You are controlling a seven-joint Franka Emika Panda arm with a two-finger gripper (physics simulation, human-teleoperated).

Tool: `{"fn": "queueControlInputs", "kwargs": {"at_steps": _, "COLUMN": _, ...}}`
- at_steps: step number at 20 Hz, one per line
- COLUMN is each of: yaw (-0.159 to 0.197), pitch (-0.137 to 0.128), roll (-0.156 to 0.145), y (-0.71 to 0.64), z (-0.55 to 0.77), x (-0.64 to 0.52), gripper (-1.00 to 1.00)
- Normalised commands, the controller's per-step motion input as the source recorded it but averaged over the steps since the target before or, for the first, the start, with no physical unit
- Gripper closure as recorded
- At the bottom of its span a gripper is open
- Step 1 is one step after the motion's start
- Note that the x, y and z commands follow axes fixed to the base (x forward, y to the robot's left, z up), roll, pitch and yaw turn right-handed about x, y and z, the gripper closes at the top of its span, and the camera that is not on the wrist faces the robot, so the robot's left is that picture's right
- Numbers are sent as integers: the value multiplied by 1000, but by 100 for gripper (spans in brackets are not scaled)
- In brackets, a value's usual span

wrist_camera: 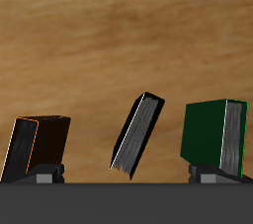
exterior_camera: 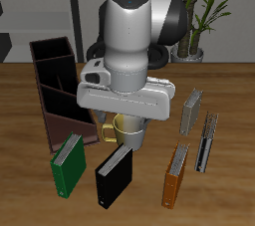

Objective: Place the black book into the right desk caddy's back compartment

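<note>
Black book [exterior_camera: 114, 177] [wrist_camera: 137, 135], plain dark cover, pale page edges, upright on table [exterior_camera: 229, 170]

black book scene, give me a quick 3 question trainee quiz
1. True or false: the black book is already inside the right desk caddy.
2. Which two things lie either side of the black book? A) green book and orange book B) two mugs C) two plates
3. Fill in: the black book rests on the ___.

Key: 1 false; 2 A; 3 table.
</note>
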Motion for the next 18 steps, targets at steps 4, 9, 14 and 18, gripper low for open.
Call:
{"fn": "queueControlInputs", "kwargs": {"at_steps": 4, "yaw": -19, "pitch": 7, "roll": 1, "y": 71, "z": -225, "x": 49, "gripper": -100}}
{"fn": "queueControlInputs", "kwargs": {"at_steps": 9, "yaw": -25, "pitch": 24, "roll": 7, "y": 7, "z": -267, "x": 47, "gripper": -100}}
{"fn": "queueControlInputs", "kwargs": {"at_steps": 14, "yaw": -29, "pitch": 11, "roll": -15, "y": -72, "z": -222, "x": 2, "gripper": -100}}
{"fn": "queueControlInputs", "kwargs": {"at_steps": 18, "yaw": -16, "pitch": 20, "roll": -12, "y": -90, "z": -142, "x": -25, "gripper": -100}}
